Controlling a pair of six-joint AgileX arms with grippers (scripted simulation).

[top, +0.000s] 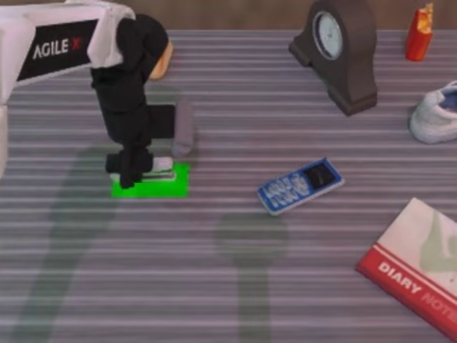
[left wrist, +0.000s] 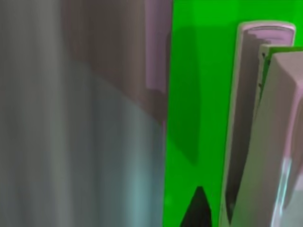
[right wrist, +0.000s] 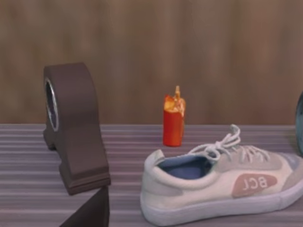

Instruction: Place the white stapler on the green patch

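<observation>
Top view: left claw (top: 136, 174) over green patch (top: 175, 187), grip on white stapler (top: 163, 165) unclear; release should be low and square.

White left arm (top: 57, 43) lettered "AGILE·X", black wrist, black tool (top: 132, 171).

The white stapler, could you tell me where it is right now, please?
In the top view the white stapler lies on the green patch at the table's left, under the left pincer, well left of the blue phone.
</observation>
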